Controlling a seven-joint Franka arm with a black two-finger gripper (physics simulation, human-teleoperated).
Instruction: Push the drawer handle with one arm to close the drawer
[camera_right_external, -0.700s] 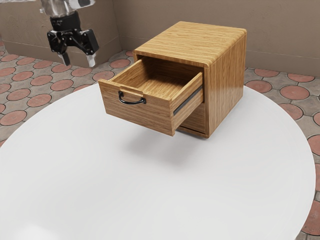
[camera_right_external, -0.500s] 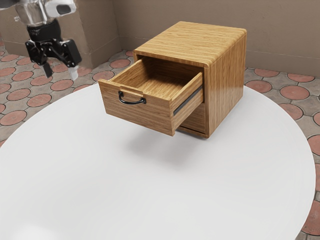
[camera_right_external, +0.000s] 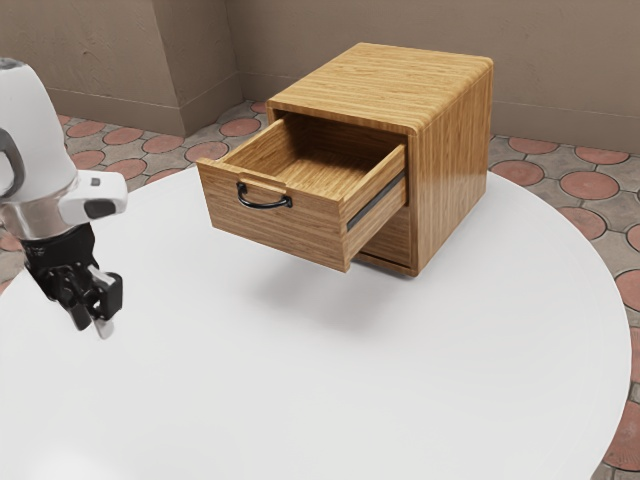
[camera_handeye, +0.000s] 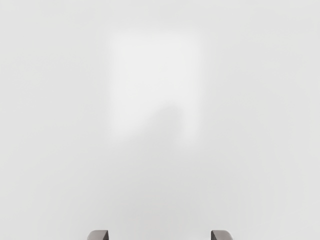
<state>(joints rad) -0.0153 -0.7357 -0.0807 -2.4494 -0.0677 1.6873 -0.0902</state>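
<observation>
Drawer (camera_right_external: 275, 229) juts open from the wooden cabinet (camera_right_external: 450, 170) in the exterior view, black handle (camera_right_external: 266, 206) outward; our gripper (camera_right_external: 93, 327) hangs well apart, toward that view's left. In the wrist view, our fingertips (camera_handeye: 99, 235) stand wide apart over the white table (camera_handeye: 155, 75).

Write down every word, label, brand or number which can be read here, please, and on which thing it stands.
There are none: I can read no text on the cabinet, drawer, handle, table or arm.
</observation>
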